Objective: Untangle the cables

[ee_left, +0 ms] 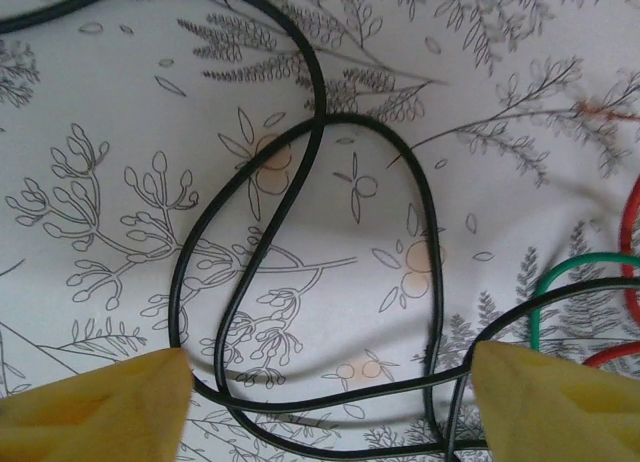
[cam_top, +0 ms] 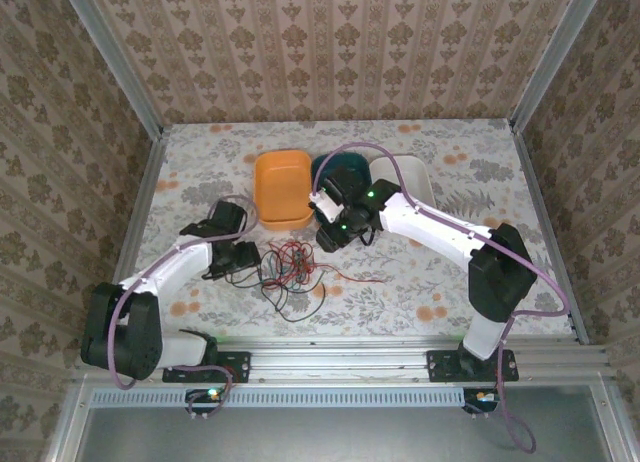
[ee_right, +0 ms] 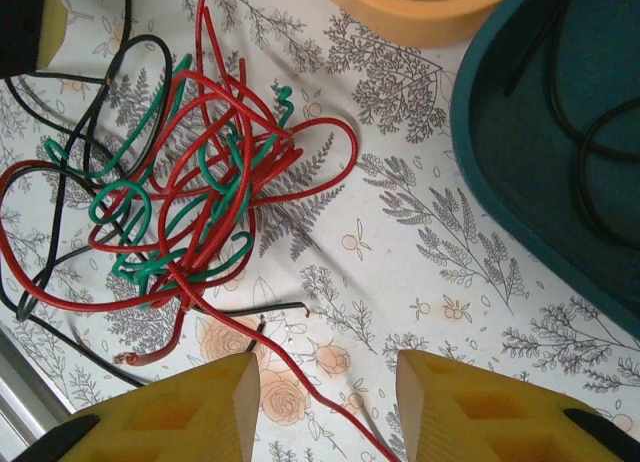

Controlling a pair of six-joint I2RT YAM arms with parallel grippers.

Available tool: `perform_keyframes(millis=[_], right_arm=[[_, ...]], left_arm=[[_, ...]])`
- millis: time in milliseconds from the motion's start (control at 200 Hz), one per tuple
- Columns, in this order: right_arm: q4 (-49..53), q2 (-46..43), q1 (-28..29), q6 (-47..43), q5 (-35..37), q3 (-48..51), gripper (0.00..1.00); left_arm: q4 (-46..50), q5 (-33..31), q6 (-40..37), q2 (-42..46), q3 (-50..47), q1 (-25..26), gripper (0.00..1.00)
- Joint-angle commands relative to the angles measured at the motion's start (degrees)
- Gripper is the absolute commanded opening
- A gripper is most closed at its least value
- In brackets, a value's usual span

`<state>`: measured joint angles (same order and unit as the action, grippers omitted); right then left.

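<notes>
- Two arms, both unclenched: left gripper (ee_left: 330, 380) straddles the black cable (ee_left: 345, 119), likely to pinch it free.
- Meanwhile right gripper (ee_right: 328, 377) hangs near the cables (ee_right: 205, 187), nothing held.

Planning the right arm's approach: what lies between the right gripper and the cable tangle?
In the right wrist view, mostly bare floral tablecloth, crossed by one red strand trailing from the tangle and passing between the fingers of the open right gripper.
</notes>
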<state>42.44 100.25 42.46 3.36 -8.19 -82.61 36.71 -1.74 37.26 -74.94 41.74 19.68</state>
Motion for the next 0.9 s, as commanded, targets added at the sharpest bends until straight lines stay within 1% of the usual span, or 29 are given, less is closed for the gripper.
perform_keyframes(millis=[0,150,280,385,495,610,720,760,895], right_arm=[[0.0,-0.5,-0.1,0.7,0.6,0.6,0.42],[0.0,0.1,-0.2,0.7,0.8,0.3,0.42],[0.1,0.2,-0.1,0.7,1.1,0.3,0.42],[0.2,0.0,-0.1,0.6,1.6,0.6,0.42],[0.3,-0.2,-0.1,0.5,1.9,1.0,0.42],[0.4,-0.3,-0.1,0.6,2.1,1.2,0.42],[0.5,-0.5,-0.1,0.7,2.1,1.2,0.42],[0.4,-0.6,-0.1,0.7,2.2,1.2,0.42],[0.4,-0.1,-0.1,0.9,2.2,1.4,0.42]], left_arm=[[-1.5,0.0,1.9,0.1,-0.7,1.2,0.69],[-4.3,1.3,1.1,-0.9,-0.9,2.5,0.67],[-4.5,2.3,-2.7,-3.7,0.9,3.2,0.66],[-1.9,2.0,-6.7,-7.7,3.0,3.2,0.6],[-1.7,2.4,-9.6,-10.0,3.6,3.2,0.54],[-3.1,4.1,-11.1,-10.8,3.8,3.3,0.53],[-5.7,5.9,-12.5,-8.7,4.2,3.8,0.55],[-6.5,5.8,-12.9,-7.6,4.5,3.9,0.57],[-7.3,5.5,-14.2,-6.5,5.8,4.1,0.58]])
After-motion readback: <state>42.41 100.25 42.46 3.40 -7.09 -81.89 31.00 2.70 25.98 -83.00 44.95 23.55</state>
